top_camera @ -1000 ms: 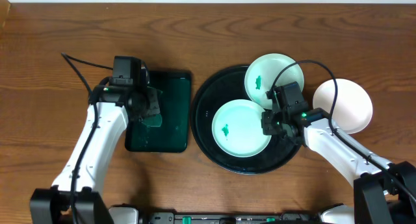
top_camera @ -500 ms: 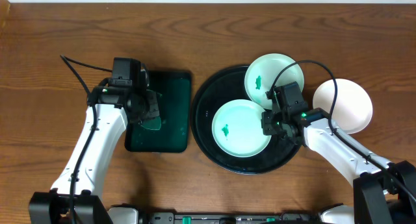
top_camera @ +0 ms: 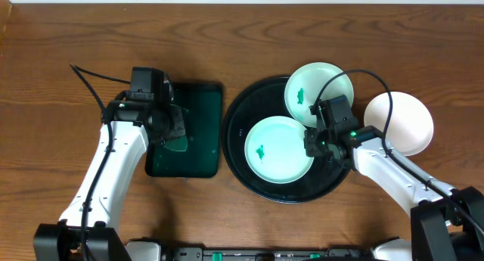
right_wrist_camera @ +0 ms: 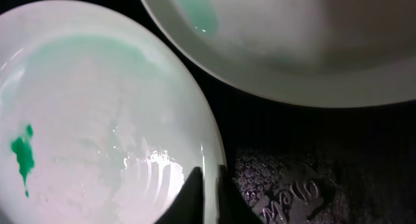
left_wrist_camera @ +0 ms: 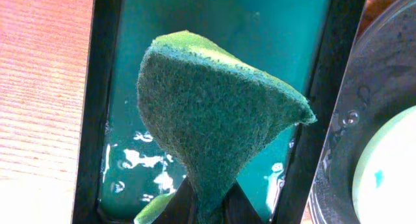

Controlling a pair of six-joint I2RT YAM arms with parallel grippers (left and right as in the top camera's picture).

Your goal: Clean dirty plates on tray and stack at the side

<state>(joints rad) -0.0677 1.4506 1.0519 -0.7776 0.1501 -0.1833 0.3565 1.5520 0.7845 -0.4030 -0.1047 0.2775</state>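
Here, right fingers [right_wrist_camera: 187, 201] astride near plate's [right_wrist_camera: 97, 120] rim.

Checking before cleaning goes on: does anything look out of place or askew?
The far plate hangs over the black tray's rim instead of lying fully inside. It and the near plate each carry a green smear. Nothing looks broken.

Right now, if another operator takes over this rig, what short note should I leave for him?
Left end effector: shut on the sponge, above the small green tray.
Right end effector: shut on the rim of the front plate.
Front plate and back plate are on the black tray, each with a green smear.
Done: one white plate lies beside that tray, no smear visible.
Left: wipe both smeared plates and stack them there.
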